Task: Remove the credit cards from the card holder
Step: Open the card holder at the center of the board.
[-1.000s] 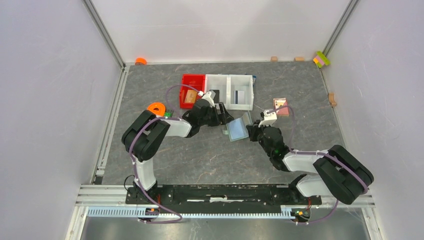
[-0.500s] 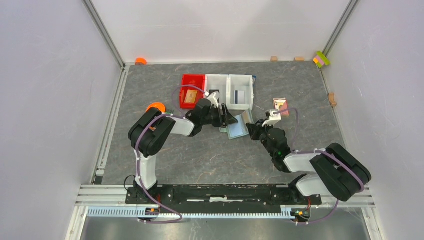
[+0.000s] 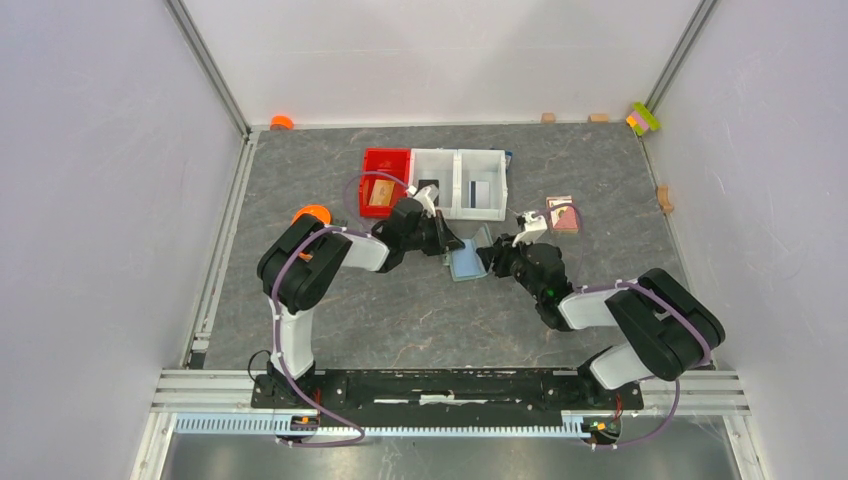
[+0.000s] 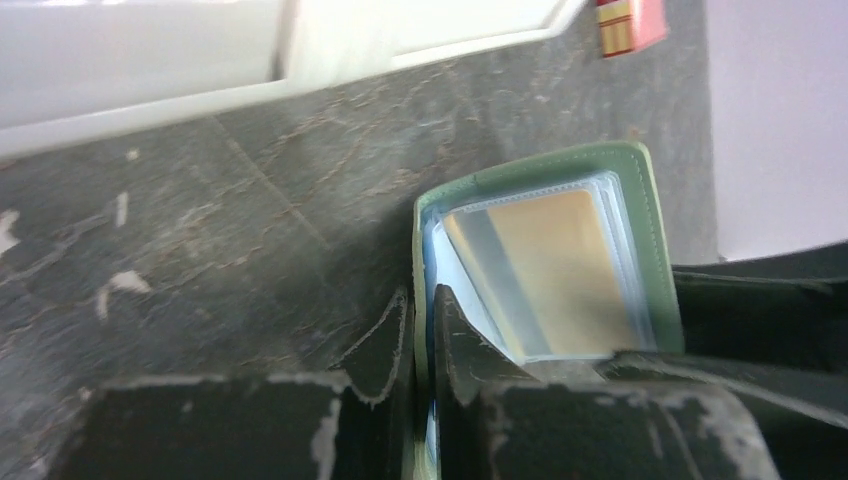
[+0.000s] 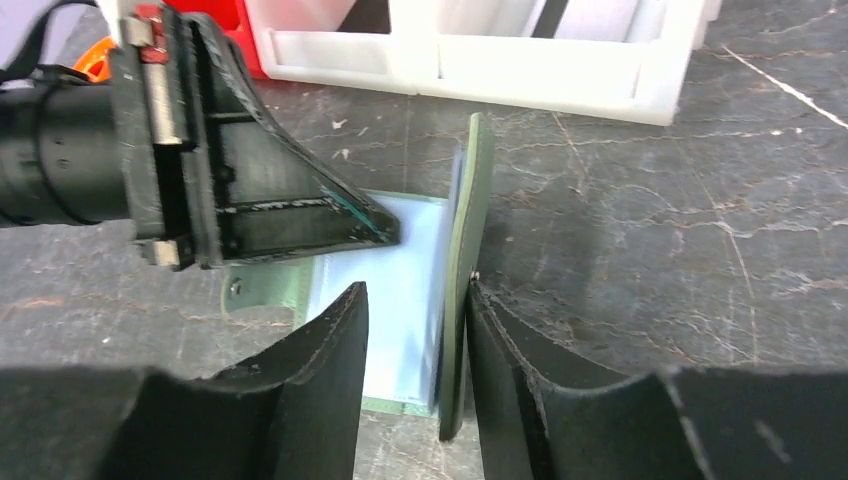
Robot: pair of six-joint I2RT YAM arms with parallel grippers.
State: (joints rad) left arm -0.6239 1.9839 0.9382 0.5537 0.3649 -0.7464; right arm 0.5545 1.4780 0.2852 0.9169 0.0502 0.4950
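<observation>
Left gripper (image 3: 452,243), seen from the top camera, sits just in front of the white bin (image 3: 440,152), its tip at the left side of the card holder (image 3: 466,262). The right gripper (image 3: 488,258) meets the holder from the opposite side. The holder rests open on the table (image 3: 400,320), just in front of that bin. At this range neither gripper's jaw state can be read.

Left wrist camera: the left fingers (image 4: 392,335) are drawn nearly together on the green edge of one leaf, so this gripper is judged to be pinching the holder. Past the grip, a tan-gold card (image 4: 560,270) sits fully seated in a clear pocket.

Right wrist camera: one leaf lies flat in front of the white bin, with a pale blue-white pocket (image 5: 385,290) showing in it beneath the left gripper's tip. The other leaf stands upright on its edge. The right fingers (image 5: 330,390) straddle that upright leaf with the jaws parted. One finger is against the leaf and the other is clear of it, so nothing is clamped.

Step in hand, as judged: the holder is spread open and being steadied, and at least one card sits in it. The next move calls for the left grip to keep the holder pinned. The right jaws should close on one card's exposed edge, not on the leaf, and draw it straight out of its pocket.
</observation>
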